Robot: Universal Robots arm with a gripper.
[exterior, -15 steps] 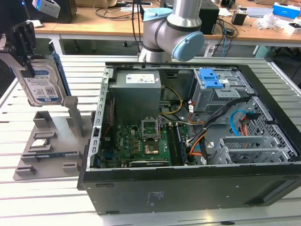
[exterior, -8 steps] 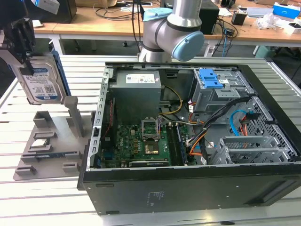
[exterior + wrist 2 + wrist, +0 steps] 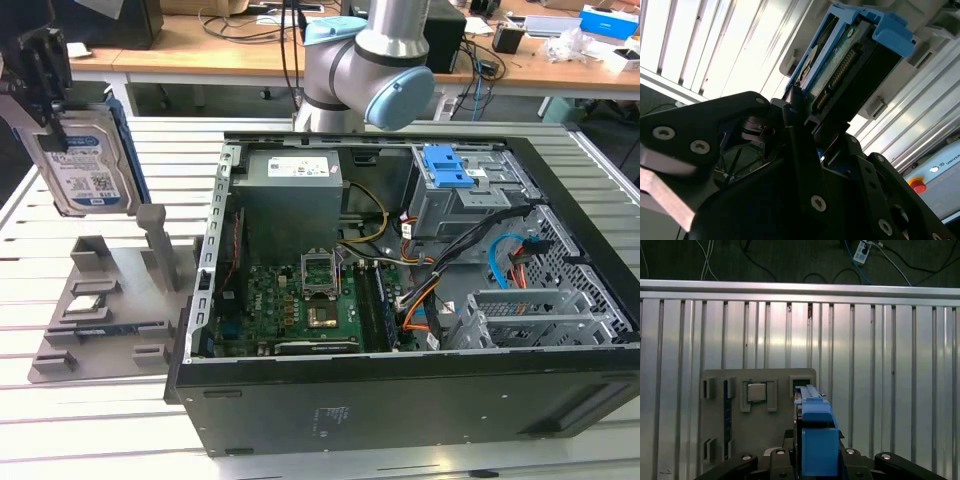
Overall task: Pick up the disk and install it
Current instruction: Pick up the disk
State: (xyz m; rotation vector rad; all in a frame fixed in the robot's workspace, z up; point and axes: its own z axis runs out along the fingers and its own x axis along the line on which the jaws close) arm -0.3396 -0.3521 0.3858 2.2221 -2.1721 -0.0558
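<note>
The disk (image 3: 85, 165), a silver hard drive with a white-and-blue label in a blue carrier frame, hangs upright at the exterior view's left, above the grey fixture (image 3: 110, 300). My gripper (image 3: 45, 85) is shut on its upper end. In the first wrist view the blue carrier edge of the disk (image 3: 815, 437) sits between my black fingers (image 3: 782, 457), with the fixture (image 3: 715, 440) below it. In the second wrist view the disk (image 3: 850, 55) shows its connector edge, clamped in my gripper (image 3: 812, 127).
An open computer case (image 3: 400, 400) lies to the right of the fixture, with a motherboard (image 3: 300, 300), cables and a blue-latched drive bay (image 3: 450, 170). A small square silver chip (image 3: 757, 391) rests in the fixture. The arm's base (image 3: 360, 70) stands behind the case.
</note>
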